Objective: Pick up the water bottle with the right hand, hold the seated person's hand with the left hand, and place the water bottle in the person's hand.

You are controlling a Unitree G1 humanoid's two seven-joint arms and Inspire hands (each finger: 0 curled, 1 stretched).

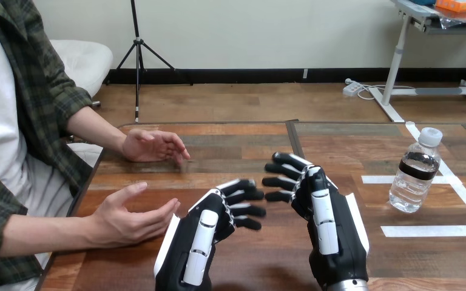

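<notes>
Standing upright at the right of the table (412, 260), the bottle (414, 176) is untouched: nothing is done yet. Left hand (200, 242) and right hand (327, 224) hover mid-table, fingers loosely straight, empty. The person's lower hand (130, 217) lies open beside the left, unheld

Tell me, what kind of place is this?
Probably a robot testing workspace: a wooden table marked with white tape lines, and a water bottle standing upright by them, ready to be picked up.

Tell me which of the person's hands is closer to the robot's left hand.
The person's lower hand, just beside the left hand; the person's upper hand rests farther back.
</notes>
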